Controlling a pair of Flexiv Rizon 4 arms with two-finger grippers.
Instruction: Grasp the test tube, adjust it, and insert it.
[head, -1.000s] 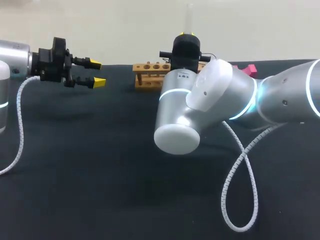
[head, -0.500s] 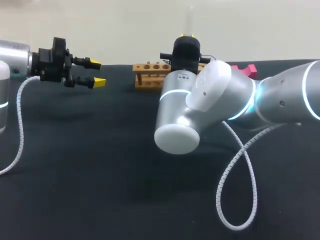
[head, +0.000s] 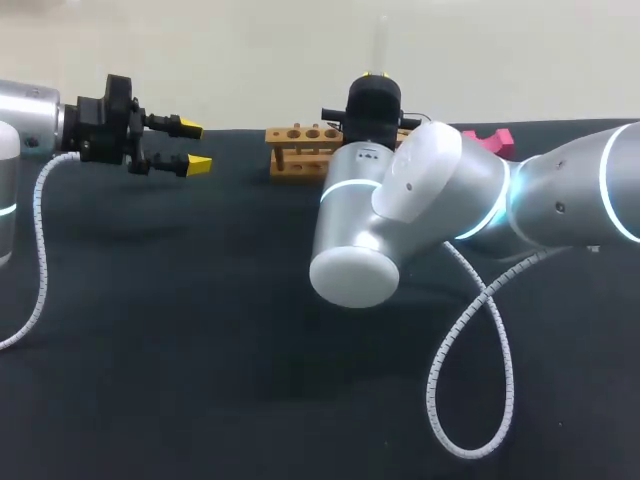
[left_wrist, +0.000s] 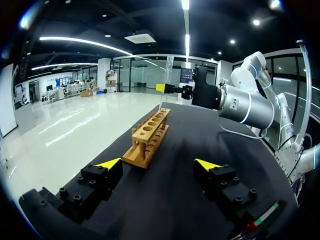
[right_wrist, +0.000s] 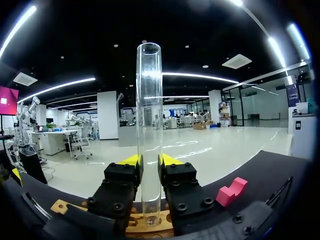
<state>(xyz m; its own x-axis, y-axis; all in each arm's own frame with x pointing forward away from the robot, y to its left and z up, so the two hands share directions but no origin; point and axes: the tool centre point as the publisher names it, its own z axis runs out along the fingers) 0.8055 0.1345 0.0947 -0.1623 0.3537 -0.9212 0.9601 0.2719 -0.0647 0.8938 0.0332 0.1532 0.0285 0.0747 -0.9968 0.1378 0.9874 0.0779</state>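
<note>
Cable loop (head: 432, 385) drifted left | right claw (right_wrist: 149, 161) pinching test tube (right_wrist: 148, 100) above rack (left_wrist: 150, 132) — left claw (left_wrist: 159, 163) spread

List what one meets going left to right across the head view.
In order: left tool → wooden rack → pink block. The test tube in the right tool overlaps the rack's right part, so both are left unplaced.
</note>
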